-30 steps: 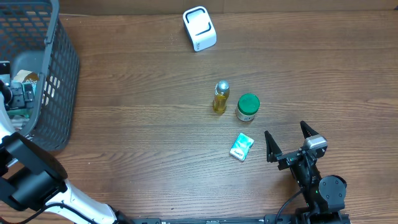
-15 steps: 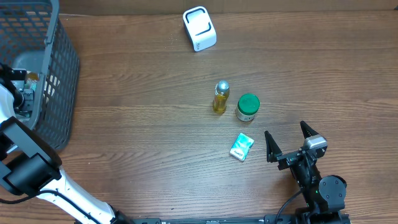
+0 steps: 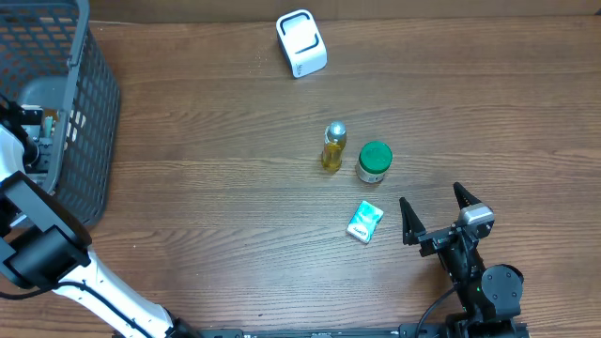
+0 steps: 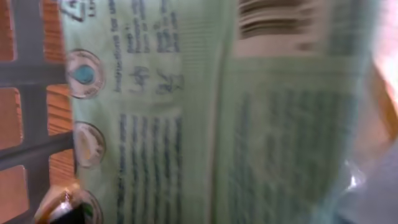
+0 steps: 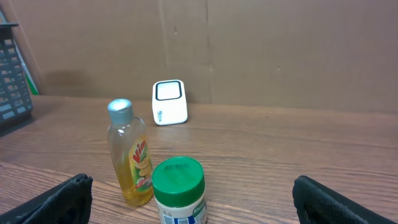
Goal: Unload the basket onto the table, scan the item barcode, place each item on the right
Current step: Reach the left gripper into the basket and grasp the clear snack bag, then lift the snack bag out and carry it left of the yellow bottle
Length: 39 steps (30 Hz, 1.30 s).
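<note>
Far left: grey basket [image 3: 94, 113] on wooden desk [image 3: 207, 188], left hand [image 3: 36, 141] down inside it, open or closed impossible to tell. Pale green packet [image 4: 205, 124] with barcode [image 4: 273, 22] filling that wrist view. Back centre: white scanner [image 3: 301, 43]. Middle: bottle [image 3: 333, 145], small teal pack [image 3: 364, 222], green-lidded jar [image 3: 374, 161]. Right: right hand [image 3: 430, 193] spread wide, holding nothing.

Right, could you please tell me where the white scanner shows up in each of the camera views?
Overhead: the white scanner sits near the top edge, about mid-width.
Left wrist: not in it; a green package fills the picture.
Right wrist: the white scanner stands far back, left of centre.
Shared landmark: the yellow bottle, seen in the overhead below the scanner and in the right wrist view in front of it.
</note>
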### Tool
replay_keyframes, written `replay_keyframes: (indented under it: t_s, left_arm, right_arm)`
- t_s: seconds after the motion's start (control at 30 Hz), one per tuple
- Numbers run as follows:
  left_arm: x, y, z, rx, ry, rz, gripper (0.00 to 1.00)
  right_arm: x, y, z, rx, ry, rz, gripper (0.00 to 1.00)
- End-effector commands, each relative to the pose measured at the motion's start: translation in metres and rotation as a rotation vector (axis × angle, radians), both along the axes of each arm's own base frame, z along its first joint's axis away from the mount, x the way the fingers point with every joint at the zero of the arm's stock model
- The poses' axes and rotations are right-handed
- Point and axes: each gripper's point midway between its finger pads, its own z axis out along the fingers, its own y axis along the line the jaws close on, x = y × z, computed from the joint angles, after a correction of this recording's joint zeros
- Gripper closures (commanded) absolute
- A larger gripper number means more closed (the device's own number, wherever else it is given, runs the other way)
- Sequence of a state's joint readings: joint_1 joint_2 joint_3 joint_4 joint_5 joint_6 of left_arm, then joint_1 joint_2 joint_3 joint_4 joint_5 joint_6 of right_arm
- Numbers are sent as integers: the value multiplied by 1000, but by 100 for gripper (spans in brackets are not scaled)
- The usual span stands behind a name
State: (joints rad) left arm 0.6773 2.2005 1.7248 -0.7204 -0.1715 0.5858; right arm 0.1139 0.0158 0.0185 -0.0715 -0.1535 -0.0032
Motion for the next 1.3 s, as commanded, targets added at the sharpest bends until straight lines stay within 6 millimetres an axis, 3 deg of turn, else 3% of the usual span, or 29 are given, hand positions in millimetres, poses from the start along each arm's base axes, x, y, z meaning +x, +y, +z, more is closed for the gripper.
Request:
replay_keyframes:
  t_s: [0.0, 0.07, 0.17, 0.3, 0.47, 0.57, 0.67, 0.83, 0.93, 1.03, 1.13, 1.27]
  left_arm:
    - [-18, -16, -49, -110, 86, 0, 75]
    - [-15, -13, -43, -104, 66, 26, 81]
    - [-4, -5, -20, -86, -19, 126, 94]
    - [14, 5, 35, -46, -171, 227, 96]
    - [37, 2, 146, -13, -447, 262, 96]
    - [39, -6, 215, 18, -603, 276, 96]
    - [39, -30, 281, -1, -766, 253, 96]
    - [29, -82, 358, -105, -957, 257, 96]
    - [21, -123, 380, -162, -988, 228, 96]
    - [14, -171, 385, -222, -954, 168, 96]
    - [8, -222, 369, -313, -853, 122, 96]
    - [3, -285, 325, -438, -657, 125, 95]
  right_arm:
    - [0, 2, -3, 2, 3, 8, 0]
    - [0, 2, -3, 2, 3, 8, 0]
    - [0, 2, -3, 2, 3, 8, 0]
    - [0, 2, -3, 2, 3, 8, 0]
    - [0, 2, -3, 2, 3, 8, 0]
    - [0, 2, -3, 2, 3, 8, 0]
    - [0, 2, -3, 2, 3, 8, 0]
    - [0, 2, -3, 2, 3, 8, 0]
    - [0, 2, -3, 2, 3, 8, 0]
    - [0, 2, -3, 2, 3, 8, 0]
    - [0, 2, -3, 2, 3, 8, 0]
    - [0, 2, -3, 2, 3, 8, 0]
